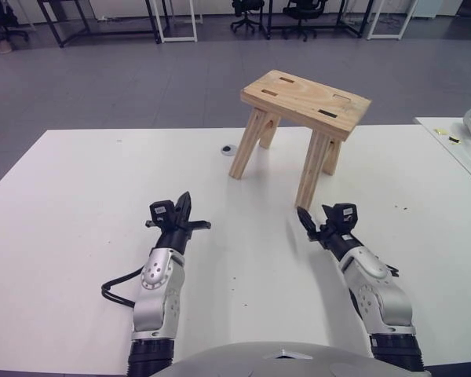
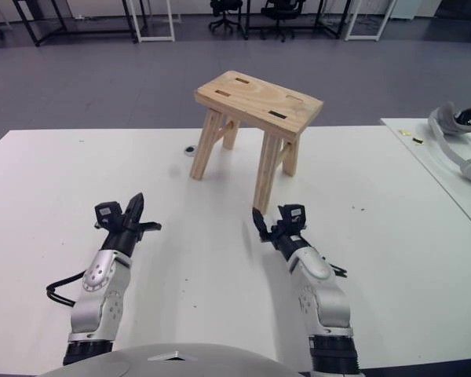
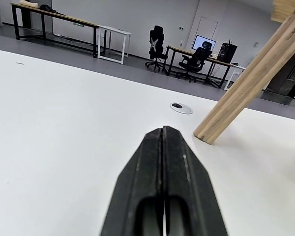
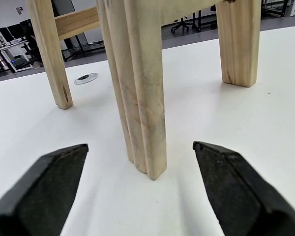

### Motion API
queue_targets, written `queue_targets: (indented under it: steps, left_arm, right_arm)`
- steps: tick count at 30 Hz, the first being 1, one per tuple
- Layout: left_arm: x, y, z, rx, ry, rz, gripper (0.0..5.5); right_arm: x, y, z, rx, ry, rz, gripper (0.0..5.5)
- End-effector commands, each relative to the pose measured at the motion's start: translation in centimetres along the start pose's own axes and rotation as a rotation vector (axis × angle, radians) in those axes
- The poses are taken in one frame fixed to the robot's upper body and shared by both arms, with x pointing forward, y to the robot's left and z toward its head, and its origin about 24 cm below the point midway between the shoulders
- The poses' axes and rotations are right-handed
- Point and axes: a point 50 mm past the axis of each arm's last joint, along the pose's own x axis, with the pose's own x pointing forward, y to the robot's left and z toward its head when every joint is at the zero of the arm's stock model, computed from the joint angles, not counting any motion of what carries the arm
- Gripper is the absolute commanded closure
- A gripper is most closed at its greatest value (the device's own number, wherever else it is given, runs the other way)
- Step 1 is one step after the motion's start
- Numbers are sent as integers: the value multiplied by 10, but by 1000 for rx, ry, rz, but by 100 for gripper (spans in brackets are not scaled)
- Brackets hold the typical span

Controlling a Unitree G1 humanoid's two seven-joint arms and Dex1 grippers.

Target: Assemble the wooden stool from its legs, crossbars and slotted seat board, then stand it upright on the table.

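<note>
The stool [image 1: 306, 98] stood upright on all four legs on the white surface [image 1: 78, 204], at about 1 o'clock from the surface's middle, well toward the far edge; its seat board [image 1: 298, 94] lay level on top, with dark slots showing near its corners; a crossbar [image 4: 76, 22] ran between two legs just under the seat.

The left arm [image 1: 158, 283] rested at 7 o'clock on the surface, pointing to 12 o'clock; the left jaws were clenched, the two fingers pressed flat together with nothing between them; they lay well apart from the stool, whose nearest leg [image 3: 246, 93] rose slanting at their 1 o'clock.

The right arm [image 1: 373, 287] rested at 5 o'clock, pointing to 11 o'clock; the right jaws were released, spread wide and holding nothing; the stool's near leg [image 4: 140, 88] stood on the surface just ahead of the gap between them, touching neither finger.

A round grommet [image 1: 228, 148] sat in the surface near the stool's left front leg [image 1: 247, 149], at that leg's 10 o'clock; a black cable [image 1: 114, 290] looped beside the left arm; at 3 o'clock stood a second surface [image 2: 424, 165] bearing a grey headset [image 2: 459, 145]; office chairs [image 1: 247, 12] stood on the floor at 12 o'clock.
</note>
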Motion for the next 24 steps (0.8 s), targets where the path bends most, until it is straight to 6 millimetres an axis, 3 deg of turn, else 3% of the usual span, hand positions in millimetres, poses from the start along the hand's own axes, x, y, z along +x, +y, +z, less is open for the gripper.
queue_targets:
  steps: [1, 9, 24]
  left_arm:
    - [1, -2, 5, -83, -35, -1, 550]
    - [5, -11, 21, -120, -91, -79, 550]
    - [15, -4, 27, -96, -92, -84, 550]
  right_arm:
    - [7, -3, 3, 35, -2, -51, 151]
    - [10, 3, 1, 33, 3, -47, 151]
    - [11, 0, 0, 39, -4, -84, 151]
